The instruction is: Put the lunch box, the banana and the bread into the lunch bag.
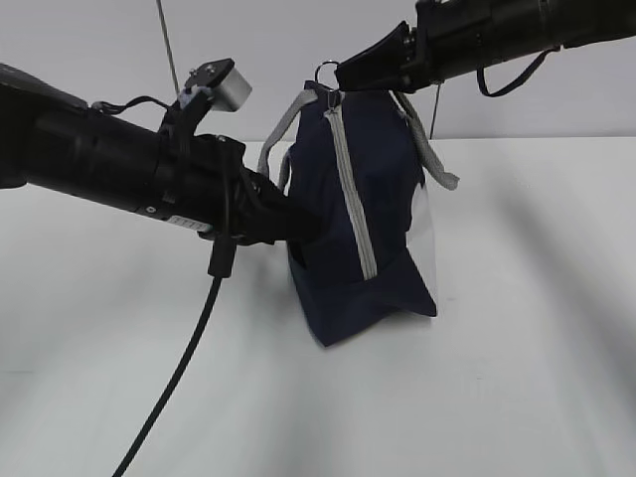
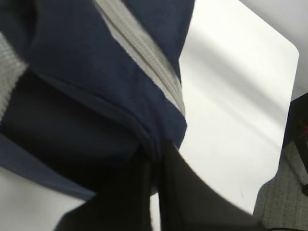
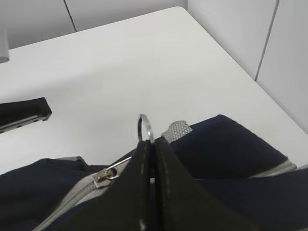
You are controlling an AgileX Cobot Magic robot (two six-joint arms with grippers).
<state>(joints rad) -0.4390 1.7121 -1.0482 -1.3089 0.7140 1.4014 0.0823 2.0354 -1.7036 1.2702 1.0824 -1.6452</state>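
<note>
I'm pinching the lunch bag's (image 1: 373, 199) ring pull (image 3: 144, 126) with the clenched right gripper (image 3: 151, 144), while the left gripper (image 2: 156, 161) is clamping its navy side fabric.

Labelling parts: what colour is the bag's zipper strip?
Grey zipper strip on navy bag; exterior view shows it best.

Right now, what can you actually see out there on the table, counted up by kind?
Lunch bags: 1, the navy lunch bag with its grey zipper strip
Grey handles: 2, one and another
Ring pulls: 1
Grippers: 2, the left gripper and right gripper, both pinching the bag
Total: 6
</note>
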